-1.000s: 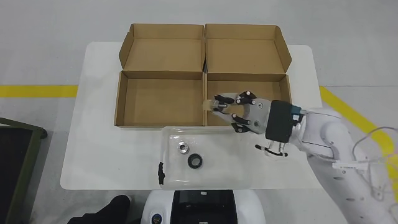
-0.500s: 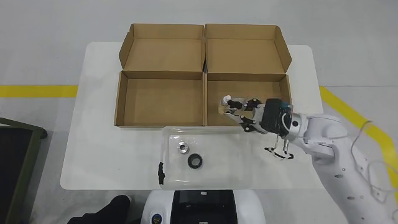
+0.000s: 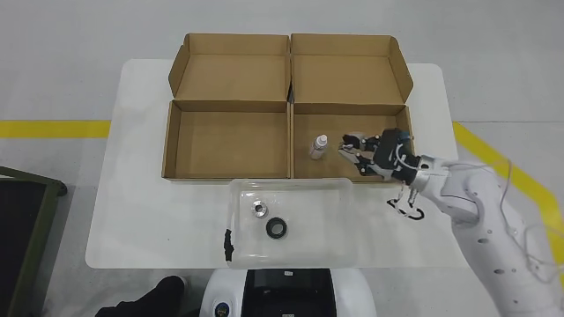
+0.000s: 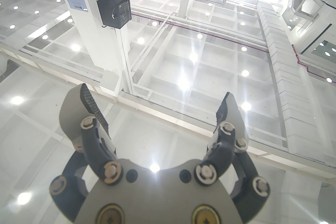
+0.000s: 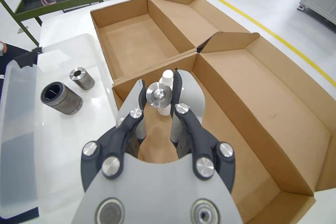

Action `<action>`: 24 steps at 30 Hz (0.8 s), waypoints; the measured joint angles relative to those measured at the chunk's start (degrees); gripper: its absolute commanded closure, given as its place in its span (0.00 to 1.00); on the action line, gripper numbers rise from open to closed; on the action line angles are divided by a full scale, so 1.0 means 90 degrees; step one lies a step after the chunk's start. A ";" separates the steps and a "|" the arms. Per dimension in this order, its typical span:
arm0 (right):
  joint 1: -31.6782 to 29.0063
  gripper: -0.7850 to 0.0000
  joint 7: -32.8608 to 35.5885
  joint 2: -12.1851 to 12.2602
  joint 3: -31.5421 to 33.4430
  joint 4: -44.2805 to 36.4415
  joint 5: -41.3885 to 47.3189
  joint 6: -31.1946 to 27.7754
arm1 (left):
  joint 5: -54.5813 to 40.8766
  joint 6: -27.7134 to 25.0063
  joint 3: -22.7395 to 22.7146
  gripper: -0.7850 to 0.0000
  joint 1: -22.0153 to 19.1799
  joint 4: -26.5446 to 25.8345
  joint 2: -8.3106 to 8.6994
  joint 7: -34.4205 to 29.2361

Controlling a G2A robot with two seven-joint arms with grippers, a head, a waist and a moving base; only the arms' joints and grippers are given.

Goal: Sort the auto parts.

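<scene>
Clamps metal disc [image 5: 157,98] in right gripper [image 5: 159,78], mid-frame; seems rigid, slick, dense: grip across rim. Holds left gripper [image 4: 155,90] agape.

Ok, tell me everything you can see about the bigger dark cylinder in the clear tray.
The dark cylinder is a dull grey metal sleeve, hollow, with its open bore facing up. It stands upright on the floor of the clear tray, beside but apart from a smaller silver cylinder. Nothing else touches it.
</scene>
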 measured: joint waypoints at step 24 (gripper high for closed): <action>0.1221 1.00 0.0994 -0.0215 -0.1173 0.1411 -0.0744 0.0647 | 0.0000 0.0000 0.0000 0.00 0.0000 0.0000 0.0000 0.0000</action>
